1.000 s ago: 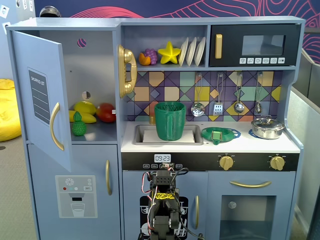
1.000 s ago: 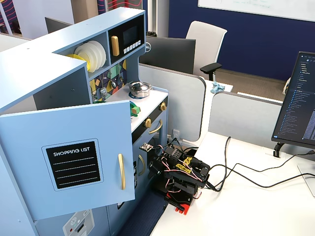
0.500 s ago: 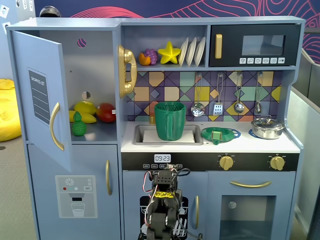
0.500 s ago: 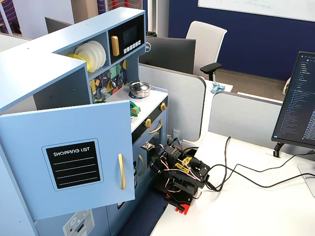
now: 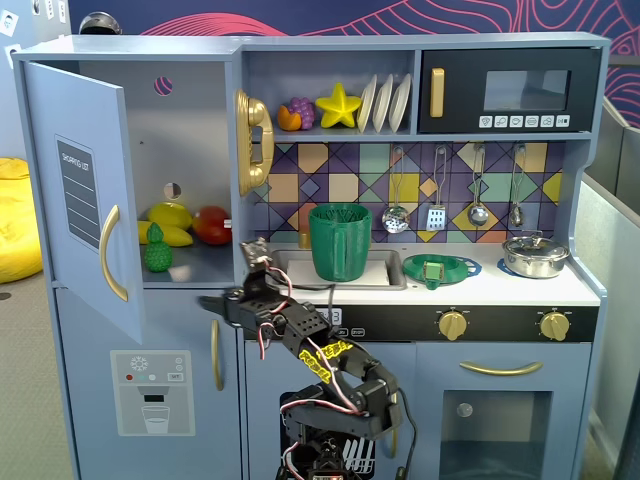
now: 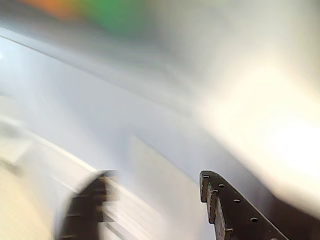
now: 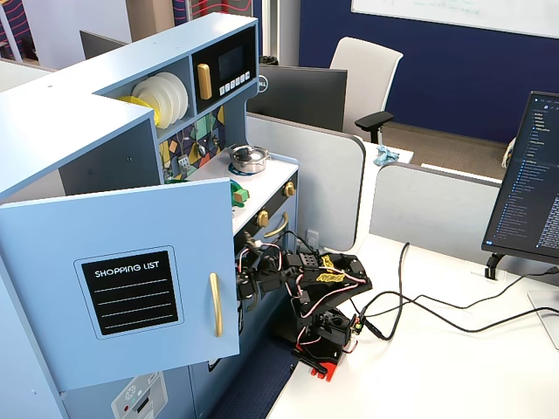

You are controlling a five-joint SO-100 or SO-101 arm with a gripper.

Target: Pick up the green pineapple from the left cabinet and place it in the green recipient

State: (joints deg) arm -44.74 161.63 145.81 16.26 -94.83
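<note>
The green pineapple (image 5: 156, 250) stands upright at the front of the shelf in the open left cabinet (image 5: 185, 150), beside a yellow fruit and a red fruit. The ribbed green recipient (image 5: 340, 242) stands in the sink to the right. My gripper (image 5: 215, 304) is below the cabinet shelf, in front of the lower door, right of and under the pineapple. In the wrist view my gripper (image 6: 154, 176) is open and empty; the picture is motion-blurred, with a green smear (image 6: 115, 12) at the top. The cabinet door (image 7: 113, 279) hides the pineapple in the other fixed view.
The open door (image 5: 85, 190) swings out at the left. A flat green strainer dish (image 5: 435, 268) and a metal pot (image 5: 533, 256) sit on the counter. A gold phone (image 5: 254, 140) hangs on the cabinet's right wall. Cables (image 7: 419, 305) trail over the white desk.
</note>
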